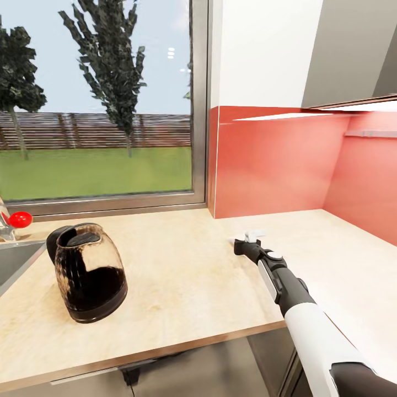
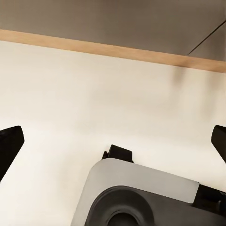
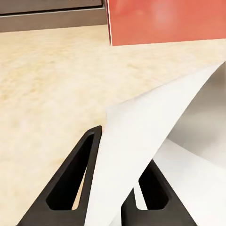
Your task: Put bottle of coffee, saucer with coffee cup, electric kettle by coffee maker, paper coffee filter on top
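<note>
R gripper (image 3: pixel 117 188) pinching the paper coffee filter (image 3: pixel 141 141) over the countertop (image 1: pixel 182 275).
R fingers (image 3: pixel 70 183) closed on the white filter sheet, which fans out ahead of the tips, above the counter. L gripper's (image 2: pixel 113 141) fingertips (image 2: pixel 9 141) spread wide apart, nothing between them, pale surface beyond. Electric kettle (image 1: pixel 88 273) stands upright on the counter, well apart from R fingers, toward the sink (image 1: pixel 14 259). Red backsplash (image 1: pixel 275 165) and window (image 1: pixel 99 99) further back.
</note>
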Controlling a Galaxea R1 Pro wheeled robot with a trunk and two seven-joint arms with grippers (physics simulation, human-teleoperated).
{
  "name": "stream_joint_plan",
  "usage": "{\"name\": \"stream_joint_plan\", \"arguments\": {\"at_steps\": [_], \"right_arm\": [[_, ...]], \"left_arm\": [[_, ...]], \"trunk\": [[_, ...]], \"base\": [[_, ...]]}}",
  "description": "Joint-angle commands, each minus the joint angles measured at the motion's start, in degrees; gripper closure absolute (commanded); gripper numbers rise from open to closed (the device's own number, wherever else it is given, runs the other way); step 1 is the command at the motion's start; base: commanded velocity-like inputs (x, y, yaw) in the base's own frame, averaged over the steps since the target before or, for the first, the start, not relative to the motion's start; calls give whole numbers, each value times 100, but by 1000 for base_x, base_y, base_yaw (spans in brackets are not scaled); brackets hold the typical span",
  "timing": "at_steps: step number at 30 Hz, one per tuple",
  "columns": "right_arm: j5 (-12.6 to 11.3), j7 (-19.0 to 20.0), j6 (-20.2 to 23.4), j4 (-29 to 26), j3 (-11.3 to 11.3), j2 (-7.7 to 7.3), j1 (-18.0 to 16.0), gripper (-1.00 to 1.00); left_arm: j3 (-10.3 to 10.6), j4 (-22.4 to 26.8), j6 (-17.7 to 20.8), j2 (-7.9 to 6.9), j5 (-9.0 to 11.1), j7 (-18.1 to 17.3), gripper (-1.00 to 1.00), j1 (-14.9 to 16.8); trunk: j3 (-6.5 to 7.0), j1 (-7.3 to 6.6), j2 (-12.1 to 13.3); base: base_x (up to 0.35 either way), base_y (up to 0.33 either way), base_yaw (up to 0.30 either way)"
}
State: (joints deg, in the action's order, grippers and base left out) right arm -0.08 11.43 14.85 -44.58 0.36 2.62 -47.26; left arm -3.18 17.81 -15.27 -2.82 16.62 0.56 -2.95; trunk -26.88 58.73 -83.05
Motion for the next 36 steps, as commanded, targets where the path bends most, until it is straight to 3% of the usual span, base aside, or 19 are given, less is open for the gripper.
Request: {"name": "stream_joint_plan", "arguments": {"at_steps": [1, 13, 36], "right_arm": [[-16, 8, 35, -7, -2, 1, -2, 100], [-19, 9, 30, -15, -6, -7, -2, 100], [-13, 46, 48, -267, 2, -13, 6, 100]], "left_arm": [[-1, 12, -3, 1, 17, 6, -100, -4], [2, 19, -3, 1, 25, 6, -100, -4], [5, 21, 2, 1, 26, 6, -100, -4]], "trunk": [[-5, 0, -3], [-5, 0, -3], [408, -505, 920]], "base": [[0, 0, 0], [0, 0, 0], [0, 0, 0]]}}
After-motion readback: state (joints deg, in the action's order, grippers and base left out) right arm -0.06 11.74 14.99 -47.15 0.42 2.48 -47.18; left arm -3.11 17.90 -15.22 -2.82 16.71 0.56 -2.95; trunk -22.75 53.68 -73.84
